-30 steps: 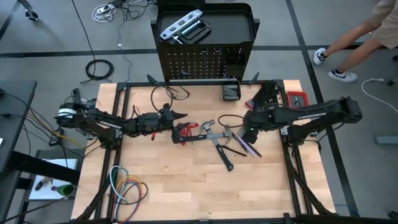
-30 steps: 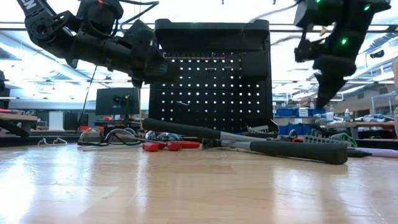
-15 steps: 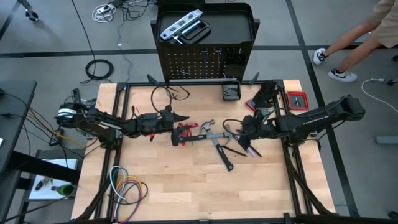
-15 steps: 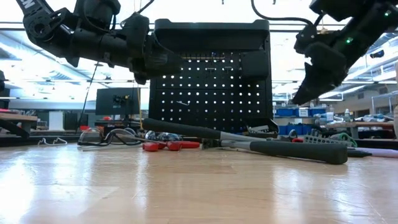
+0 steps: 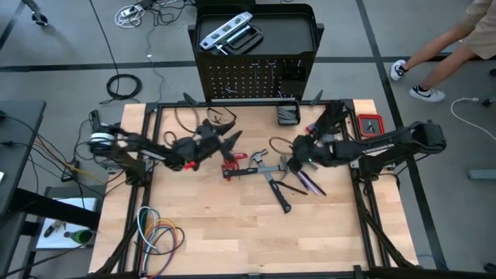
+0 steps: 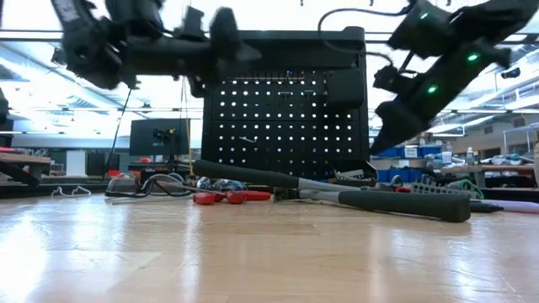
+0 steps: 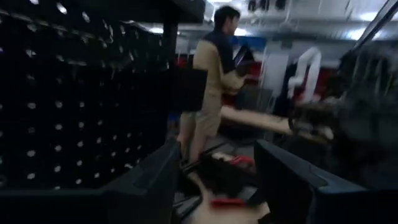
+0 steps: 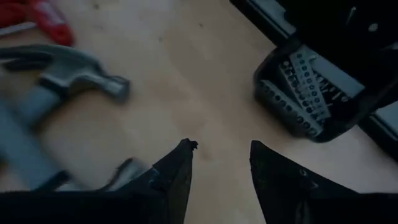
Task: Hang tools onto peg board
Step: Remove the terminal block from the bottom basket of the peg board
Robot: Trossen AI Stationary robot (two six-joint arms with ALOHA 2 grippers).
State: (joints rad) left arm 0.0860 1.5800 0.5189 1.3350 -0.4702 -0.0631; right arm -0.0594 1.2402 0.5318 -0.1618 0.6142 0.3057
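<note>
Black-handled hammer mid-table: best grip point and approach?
Judgement: take the hammer on the bare shank just behind its steel head, from straight above, jaws across the shaft. It lies flat, handle running toward the table's front, and the right gripper hovers empty and open nearby. Pliers crowd the head's far side.

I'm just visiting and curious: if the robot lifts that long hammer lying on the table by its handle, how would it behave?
The hammer probably feels head-heavy: its steel head looks solid, so a grip far down the dark handle may let it droop. It looks stiff, not floppy. Lying flat on the wooden table, it seems unlikely to roll.
</note>
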